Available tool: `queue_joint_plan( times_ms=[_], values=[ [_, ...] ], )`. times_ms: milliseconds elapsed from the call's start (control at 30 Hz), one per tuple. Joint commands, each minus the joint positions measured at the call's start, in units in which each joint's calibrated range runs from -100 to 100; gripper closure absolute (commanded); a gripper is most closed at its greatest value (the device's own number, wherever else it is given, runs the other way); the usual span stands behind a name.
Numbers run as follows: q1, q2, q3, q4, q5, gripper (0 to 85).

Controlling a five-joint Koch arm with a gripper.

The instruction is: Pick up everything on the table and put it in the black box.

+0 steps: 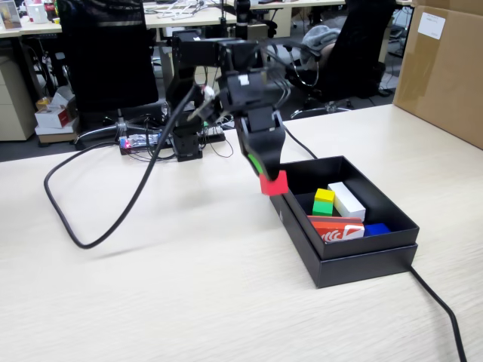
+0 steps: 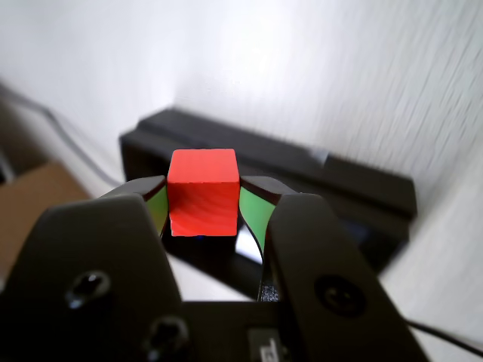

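Observation:
My gripper (image 1: 270,179) is shut on a red cube (image 1: 273,183) and holds it in the air just left of the near-left rim of the black box (image 1: 377,245). In the wrist view the red cube (image 2: 202,192) sits clamped between the green-lined jaws of the gripper (image 2: 202,204), with the black box (image 2: 302,162) beyond it. Inside the box lie a green and yellow block (image 1: 324,200), a white block (image 1: 347,200), a red and white packet (image 1: 336,227) and a blue block (image 1: 375,228).
A thick black cable (image 1: 113,219) loops across the table at the left, and another cable (image 1: 445,309) runs from the box to the front right. A cardboard box (image 1: 441,68) stands at the back right. The arm's base (image 1: 189,139) stands at the table's far edge.

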Motion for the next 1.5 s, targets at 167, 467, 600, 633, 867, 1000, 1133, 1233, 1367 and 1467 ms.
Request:
queue_joint_plan(
  times_ms=[167, 467, 600, 633, 867, 1000, 1133, 1233, 1367, 1467],
  values=[
    [9.33, -0.88, 6.01, 0.23, 1.22, 81.7],
    [10.26, 15.53, 2.48, 2.39, 0.1, 75.3],
    [9.91, 17.14, -0.61, 4.12, -0.05, 72.9],
    [9.72, 17.48, -1.42, 4.64, -0.1, 72.0],
    [9.43, 16.79, -3.69, 5.07, -0.68, 51.7],
    [9.18, 12.78, -2.78, 4.98, -1.51, 44.0],
    [8.79, 6.47, -0.24, 3.34, -2.2, 43.8],
    [8.3, 1.42, 1.66, 1.7, -2.69, 43.8],
    [7.47, -4.43, 1.93, 0.92, -3.22, 42.6],
    [6.35, -8.56, 1.84, -0.2, -3.66, 41.5]
  ],
)
